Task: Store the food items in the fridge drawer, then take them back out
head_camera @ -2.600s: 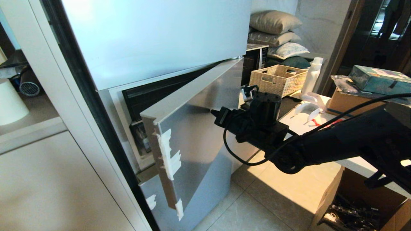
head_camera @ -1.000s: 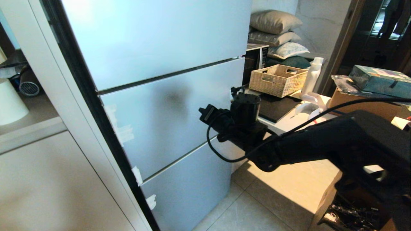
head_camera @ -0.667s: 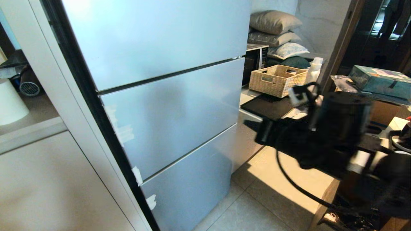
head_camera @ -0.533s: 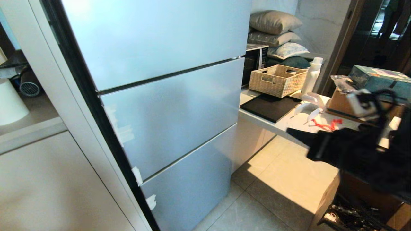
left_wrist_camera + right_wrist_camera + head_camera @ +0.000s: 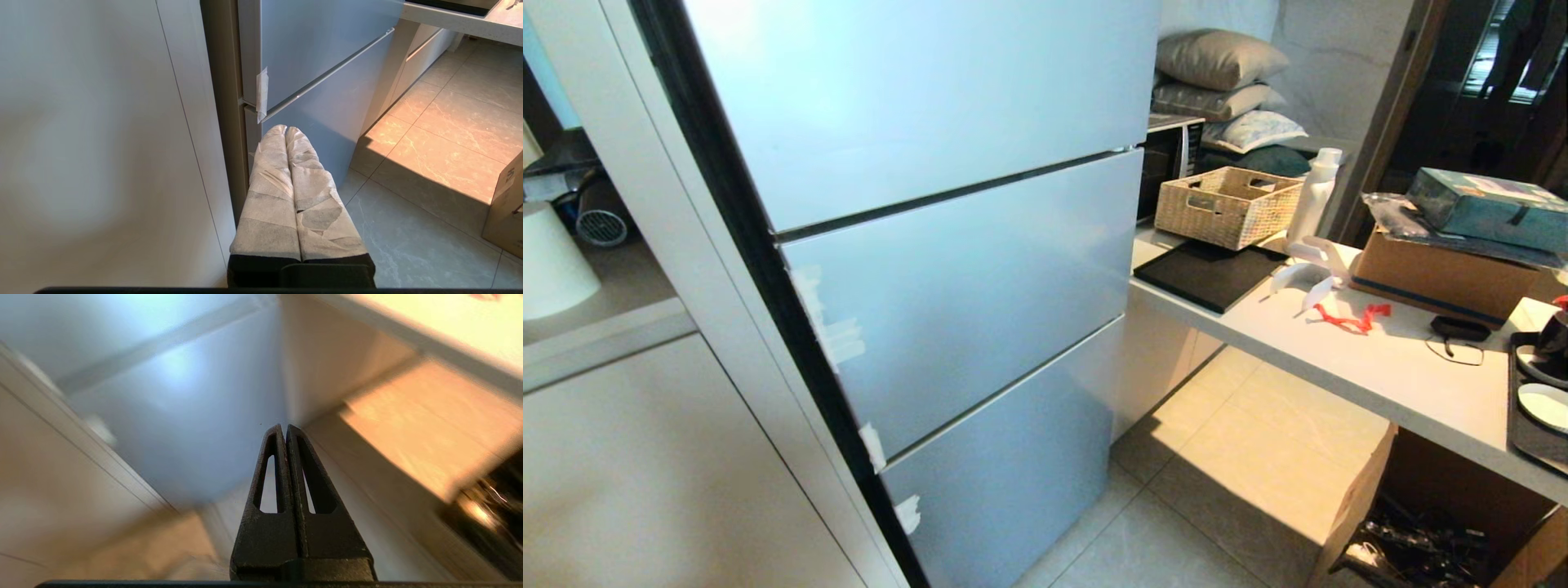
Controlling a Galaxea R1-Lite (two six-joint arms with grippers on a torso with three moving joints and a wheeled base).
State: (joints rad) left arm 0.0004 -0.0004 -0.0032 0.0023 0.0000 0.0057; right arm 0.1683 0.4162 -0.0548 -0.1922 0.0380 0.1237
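Head view: closed fridge [image 5: 947, 269], no arms.

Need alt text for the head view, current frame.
A closed silver fridge with three door panels fills the left and centre. To its right, a white counter holds a wicker basket, a white bottle, a red scrap and boxes. No arm is in view.

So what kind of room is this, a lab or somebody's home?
It looks like a home kitchen, a rather cluttered one. A tall fridge with its doors shut fills the middle, a microwave sits behind a counter beside it, and pillows are piled at the back.
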